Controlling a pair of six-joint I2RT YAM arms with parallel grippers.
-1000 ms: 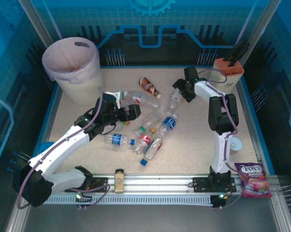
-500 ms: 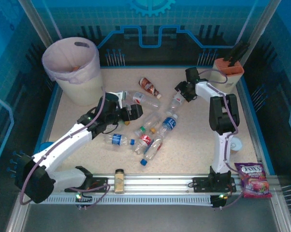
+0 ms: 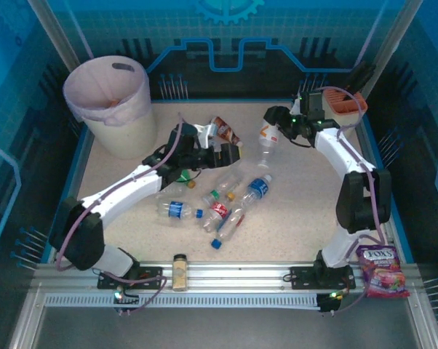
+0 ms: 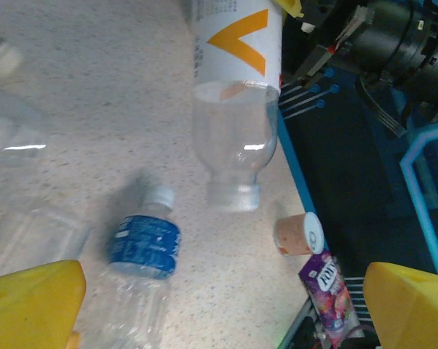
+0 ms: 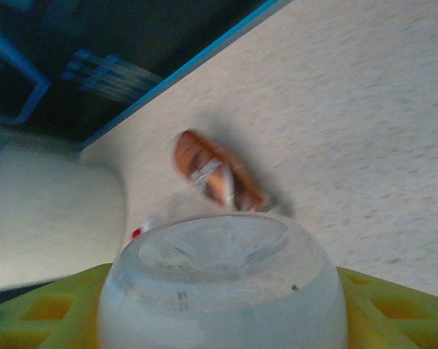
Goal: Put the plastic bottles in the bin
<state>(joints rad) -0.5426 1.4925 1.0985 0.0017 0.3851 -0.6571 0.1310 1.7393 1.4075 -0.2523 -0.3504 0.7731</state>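
Top external view first: right claw (image 3: pixel 275 131) is clamped on a clear bottle (image 3: pixel 268 142) with a white label. The bottle looks lifted off the table (image 3: pixel 306 211), which fits a carry toward the bin (image 3: pixel 128 131), standing well apart from that claw, off to its left at the far corner. On the right wrist camera the hold explains itself: the bottle's round base sits between the yellow fingers (image 5: pixel 393 309), so the grip is near the bottom end and the neck points away from the wrist. Beyond the claw a red-brown bottle (image 5: pixel 215 174) lies flat on the table, its label a blur, and past that rises the cream wall of the bin. Across the table the left claw (image 3: pixel 231 155) is spread wide with nothing between its tips, hovering over the scatter of plastic bottles (image 3: pixel 217 211), a stance that suits taking the held bottle from the right claw. Just below and ahead of it a blue-labelled bottle (image 4: pixel 142 247) lies on its side, print too soft to read. Now the writing: seen from the left wrist, the held bottle's white label carries a bold orange V-shaped mark with rows of fine print beside it, too small to make out. Well behind the right claw, near the arm's base, a purple sweet bag (image 3: pixel 380 269) reads FOX'S in white letters. A small cup (image 4: pixel 299 234) with a white lid sits near it, no lettering legible.
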